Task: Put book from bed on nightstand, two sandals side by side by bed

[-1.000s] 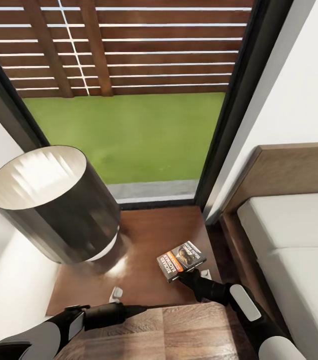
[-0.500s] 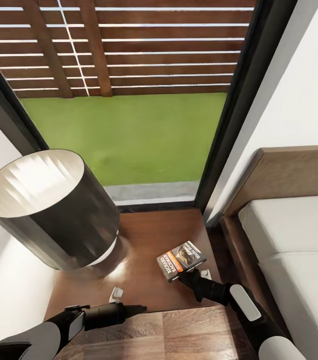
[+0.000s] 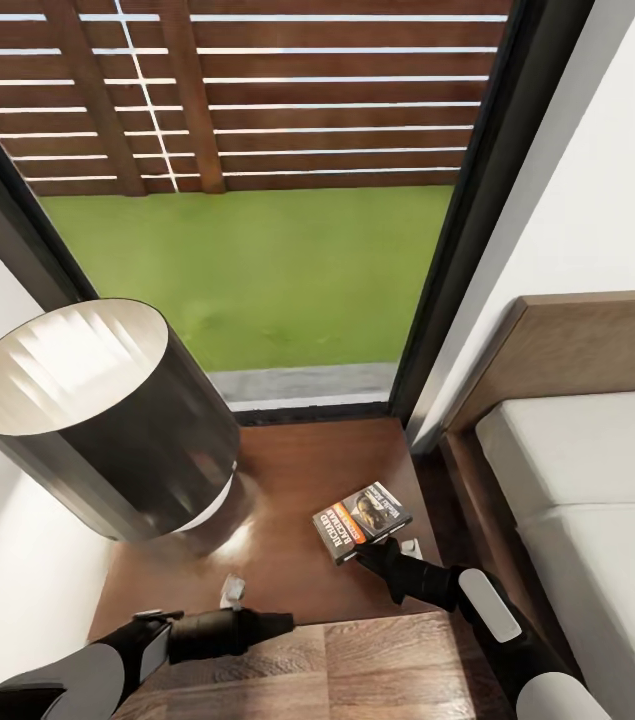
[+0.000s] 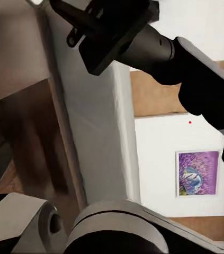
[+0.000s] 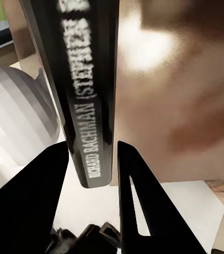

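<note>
The lamp (image 3: 97, 420) hides the nightstand's (image 3: 297, 480) left part. The bed (image 3: 587, 480) runs off the frame's right edge. In the right wrist view, the book's (image 5: 82, 90) upper spine lettering is blurred.

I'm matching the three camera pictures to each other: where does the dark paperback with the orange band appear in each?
Head view: the dark paperback with the orange band sits lower centre, over the glossy brown nightstand, at the right gripper.
Right wrist view: its spine stands between the black fingers.
Left wrist view: I cannot find it.
Shared landmark: the striped lamp shade, also in the right wrist view.
</note>
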Available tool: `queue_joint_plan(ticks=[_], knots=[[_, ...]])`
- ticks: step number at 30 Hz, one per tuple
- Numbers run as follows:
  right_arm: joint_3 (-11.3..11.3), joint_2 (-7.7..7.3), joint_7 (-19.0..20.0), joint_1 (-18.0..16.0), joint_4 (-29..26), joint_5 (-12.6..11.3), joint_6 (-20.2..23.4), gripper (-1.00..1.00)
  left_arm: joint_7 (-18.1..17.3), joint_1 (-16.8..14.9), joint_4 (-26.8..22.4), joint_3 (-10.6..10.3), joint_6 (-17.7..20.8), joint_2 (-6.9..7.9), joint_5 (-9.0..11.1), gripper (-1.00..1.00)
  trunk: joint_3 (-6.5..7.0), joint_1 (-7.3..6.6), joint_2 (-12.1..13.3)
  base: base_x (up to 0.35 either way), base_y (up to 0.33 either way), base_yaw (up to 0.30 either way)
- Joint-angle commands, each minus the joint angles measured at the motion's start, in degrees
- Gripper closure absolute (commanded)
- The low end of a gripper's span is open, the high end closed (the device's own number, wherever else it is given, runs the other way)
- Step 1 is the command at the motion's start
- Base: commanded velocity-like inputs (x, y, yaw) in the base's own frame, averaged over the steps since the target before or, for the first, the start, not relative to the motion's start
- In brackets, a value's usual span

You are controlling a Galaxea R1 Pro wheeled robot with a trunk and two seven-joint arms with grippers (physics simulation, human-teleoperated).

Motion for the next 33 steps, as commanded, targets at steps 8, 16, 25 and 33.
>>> queue_joint_plan(ticks=[8, 16, 25, 33], knots=[[0.1, -0.05, 0.4, 0.0, 0.0, 0.3, 0.1, 1.0, -4.4, 0.0, 0.0, 0.2, -0.7, -0.98, -6.0, -1.0, -0.03, -0.01, 0.0, 0.0, 0.0, 0.0], [0.1, -0.05, 0.4, 0.0, 0.0, 0.3, 0.1, 1.0, -3.7, 0.0, 0.0, 0.2, -0.6, -1.16, -6.2, -1.0, -0.03, -0.01, 0.0, 0.0, 0.0, 0.0], [0.1, -0.05, 0.4, 0.0, 0.0, 0.3, 0.1, 1.0, 0.3, 0.0, 0.0, 0.2, -0.5, -1.17, -6.2, -1.0, -0.03, -0.01, 0.0, 0.0, 0.0, 0.0], [0.1, -0.05, 0.4, 0.0, 0.0, 0.3, 0.1, 1.0, 0.5, 0.0, 0.0, 0.2, -0.4, -1.17, -6.2, -1.0, -1.11, 1.31, -2.4, 0.0, 0.0, 0.0]])
